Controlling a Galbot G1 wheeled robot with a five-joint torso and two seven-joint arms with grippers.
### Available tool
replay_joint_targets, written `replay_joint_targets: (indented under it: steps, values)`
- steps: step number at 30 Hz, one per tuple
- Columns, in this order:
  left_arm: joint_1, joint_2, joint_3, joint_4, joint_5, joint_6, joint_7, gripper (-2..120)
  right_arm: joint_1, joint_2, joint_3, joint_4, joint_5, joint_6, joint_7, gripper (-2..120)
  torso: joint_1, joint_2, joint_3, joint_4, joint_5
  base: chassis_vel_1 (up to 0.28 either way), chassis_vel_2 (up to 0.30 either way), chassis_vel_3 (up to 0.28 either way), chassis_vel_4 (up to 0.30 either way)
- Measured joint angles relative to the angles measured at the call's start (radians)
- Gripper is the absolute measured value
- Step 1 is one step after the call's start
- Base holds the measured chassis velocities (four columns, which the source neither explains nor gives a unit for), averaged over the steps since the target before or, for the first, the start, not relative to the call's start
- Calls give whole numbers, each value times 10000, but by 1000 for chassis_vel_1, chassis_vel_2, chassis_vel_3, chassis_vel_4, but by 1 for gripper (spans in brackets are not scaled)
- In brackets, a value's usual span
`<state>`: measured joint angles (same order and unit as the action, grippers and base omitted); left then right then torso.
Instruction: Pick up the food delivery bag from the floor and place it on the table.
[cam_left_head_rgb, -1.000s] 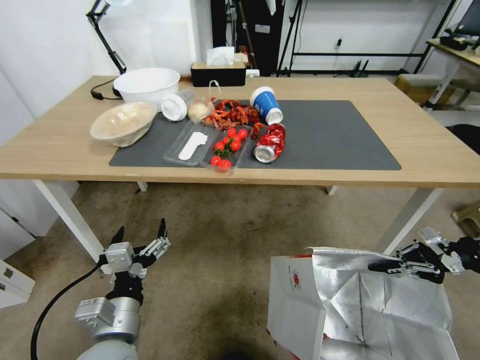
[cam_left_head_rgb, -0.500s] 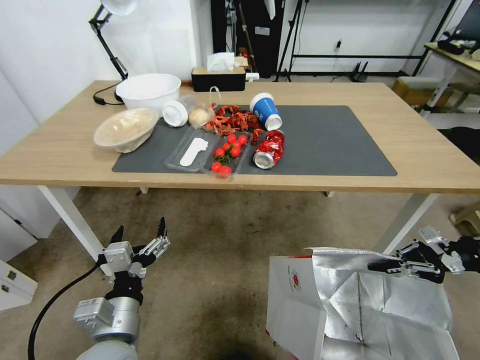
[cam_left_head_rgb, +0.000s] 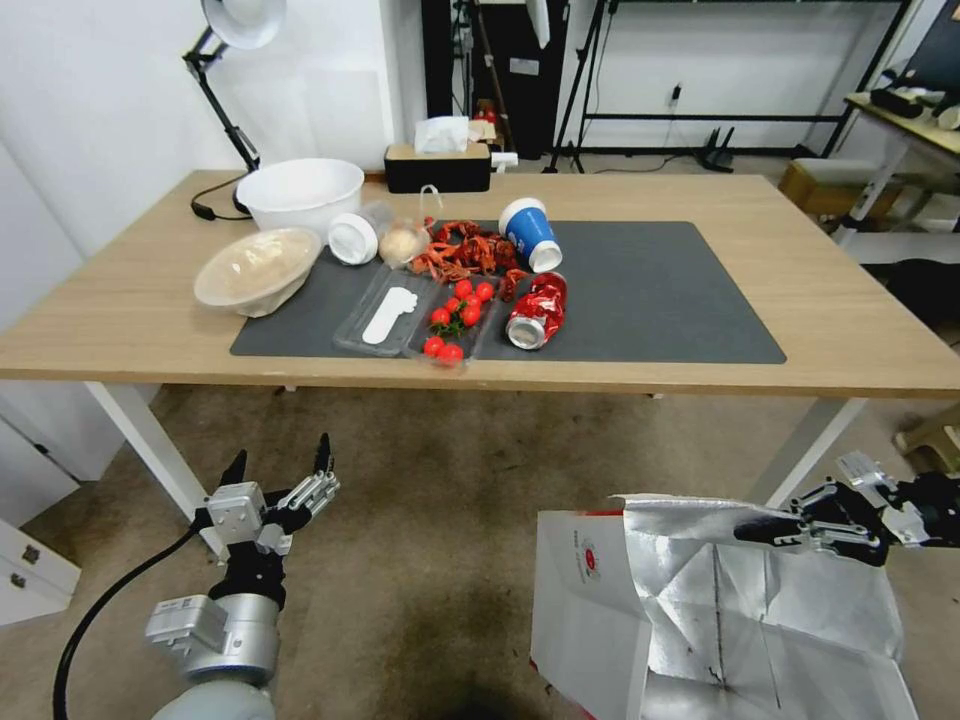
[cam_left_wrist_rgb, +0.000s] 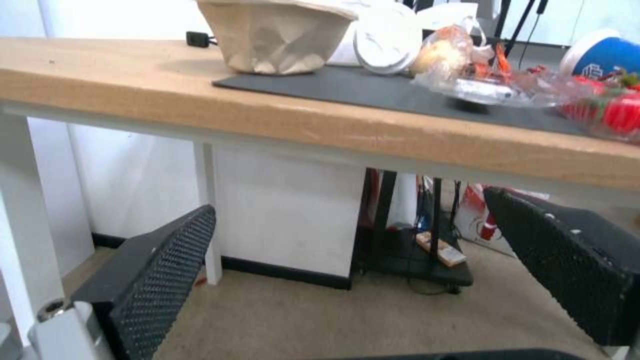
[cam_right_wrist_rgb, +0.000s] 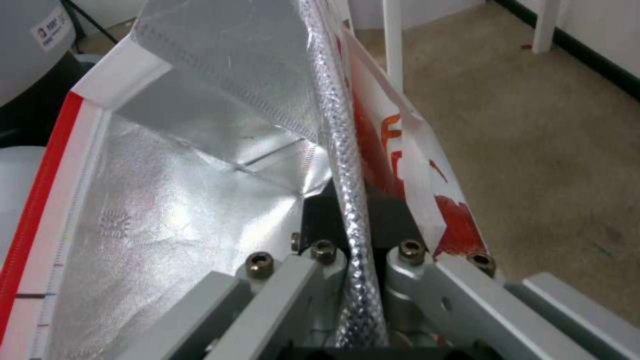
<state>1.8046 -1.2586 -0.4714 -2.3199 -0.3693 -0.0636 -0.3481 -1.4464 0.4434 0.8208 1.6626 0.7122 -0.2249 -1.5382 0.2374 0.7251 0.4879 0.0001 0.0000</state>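
The food delivery bag (cam_left_head_rgb: 700, 610), white and red outside with silver foil inside, hangs open-topped at the lower right over the floor (cam_left_head_rgb: 430, 500). My right gripper (cam_left_head_rgb: 752, 530) is shut on its far upper rim; the right wrist view shows the fingers (cam_right_wrist_rgb: 320, 220) pinching the foil wall of the bag (cam_right_wrist_rgb: 187, 200). My left gripper (cam_left_head_rgb: 280, 455) is open and holds nothing at the lower left, below the table's front edge; its black pads (cam_left_wrist_rgb: 160, 280) stand wide apart. The table (cam_left_head_rgb: 830, 300), light wood with a dark grey mat (cam_left_head_rgb: 650, 290), stretches across ahead.
The mat's left half holds a beige bowl, a blue cup (cam_left_head_rgb: 528, 232), a crushed red can (cam_left_head_rgb: 535, 310), tomatoes (cam_left_head_rgb: 455, 315) and crayfish. A tissue box (cam_left_head_rgb: 437, 165) and lamp stand behind. The mat's right half is bare. White table legs (cam_left_head_rgb: 800, 455) flank both grippers.
The table has slid lower in the head view, so the camera has moved. Both grippers and the bag keep their place in the picture; the right stays shut on the bag.
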Motion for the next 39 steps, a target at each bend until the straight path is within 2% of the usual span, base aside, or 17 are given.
replay_joint_targets:
  steps: [5,11,39]
  values:
    - [-6,2,-6,-14,-3,7,-2,100,4,12,0,-13,0,0,0,0,65,151,83,-1,0,0,0,0,0]
    - [-56,-11,-4,-13,-35,59,-5,100,18,0,-5,-56,0,0,0,0,245,598,351,-1,0,0,0,0,0]
    - [-34,53,-26,-63,-85,53,-13,100,29,25,-33,-87,0,0,0,0,771,1836,1064,-1,0,0,0,0,0]
